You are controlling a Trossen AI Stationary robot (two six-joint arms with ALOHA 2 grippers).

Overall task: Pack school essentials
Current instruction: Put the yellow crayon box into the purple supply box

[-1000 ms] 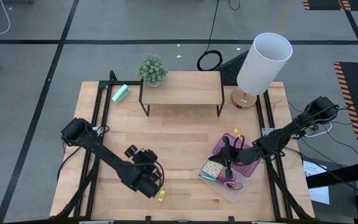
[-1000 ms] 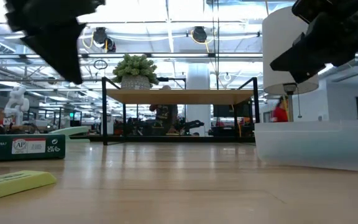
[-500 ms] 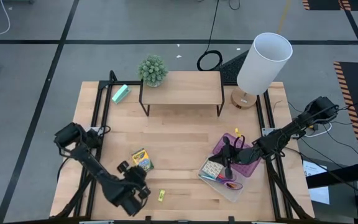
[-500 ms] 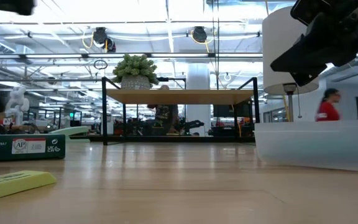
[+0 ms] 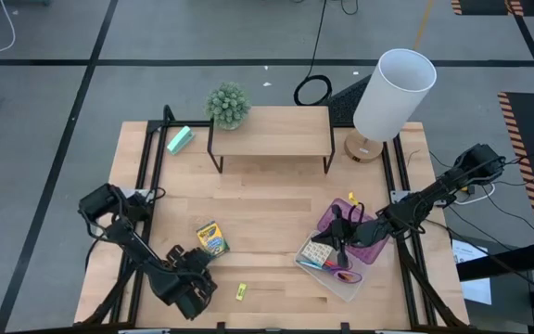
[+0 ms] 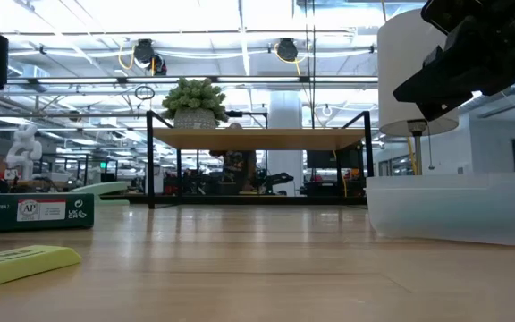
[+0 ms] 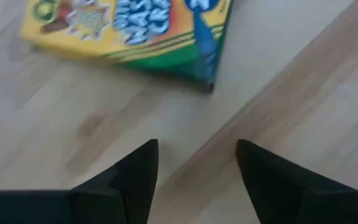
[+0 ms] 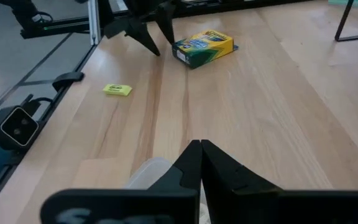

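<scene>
From overhead I see the left gripper [image 5: 196, 290] near the front-left of the table [image 5: 276, 204], with the yellow-green crayon box [image 5: 211, 238] lying flat on the wood just beyond it, apart from the fingers. In the left wrist view its two dark fingers [image 7: 135, 177] stand spread with bare wood between them, holding nothing, and the crayon box [image 7: 129, 31] lies ahead of the tips, not touching. The tiny yellow piece [image 5: 241, 292] lies on the table just to the right of that gripper, near the front edge.

The right gripper [image 5: 339, 243] hangs over the clear box [image 5: 341, 278] at the table's front right. In the right wrist view its fingers [image 8: 194, 163] are pressed together tip to tip (I can't make out anything between them).

In the clear box I see the greenish patterned card pack [image 5: 317, 250] at its left end, the purple-handled scissors [image 5: 346, 276] towards its front, and some thin coloured sticks beside them that I can't tell apart. The purple lid [image 5: 355, 232] lies just behind the box, under the right arm.

The mint-green block [image 5: 180, 139] sits at the back-left corner, well apart from both grippers.
</scene>
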